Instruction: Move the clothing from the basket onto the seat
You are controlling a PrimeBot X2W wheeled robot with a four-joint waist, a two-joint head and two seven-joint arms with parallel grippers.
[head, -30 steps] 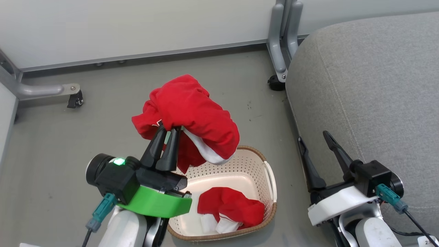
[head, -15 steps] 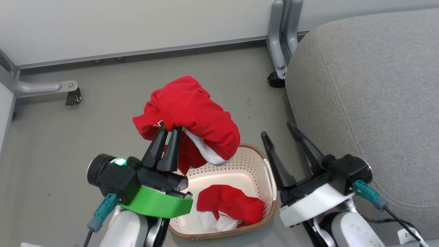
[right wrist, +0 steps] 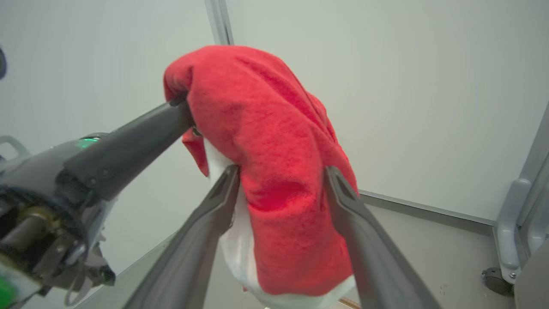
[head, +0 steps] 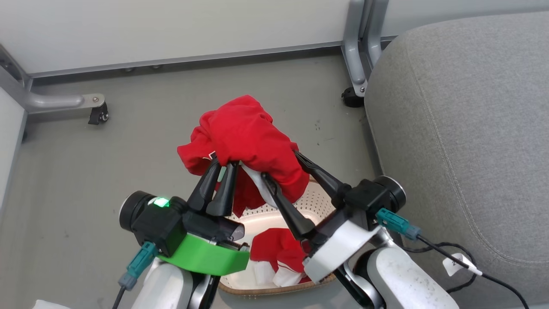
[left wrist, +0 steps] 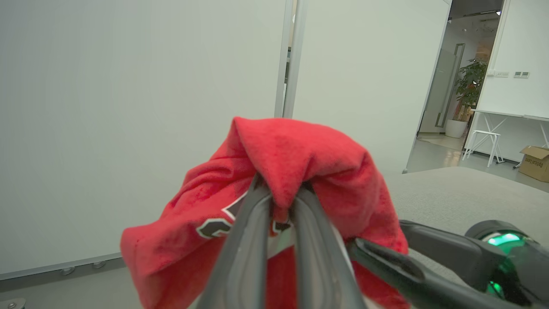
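In the head view, our left gripper (head: 225, 165) is pinched narrow on a red garment (head: 244, 133) above the basket (head: 319, 199). Our right gripper (head: 282, 165) straddles its hanging end, jaws wide. A second garment (head: 274, 249) lies in the basket, and the seat (head: 463, 128) carries no clothing.

In the left wrist view, our fingers (left wrist: 248, 240) clamp a fold.

In the right wrist view, our spread fingers (right wrist: 206, 227) flank the cloth without closing on it.

We judge nothing delivered yet: both pieces are left to move.

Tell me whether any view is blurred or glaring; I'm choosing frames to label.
Head view: even light, sharp, the red garment crisp, only faint shadows on the floor. Left wrist view: the left gripper softens near the lens. Right wrist view: the right gripper blurs low down, the garment's nap is sharp. No glare anywhere.
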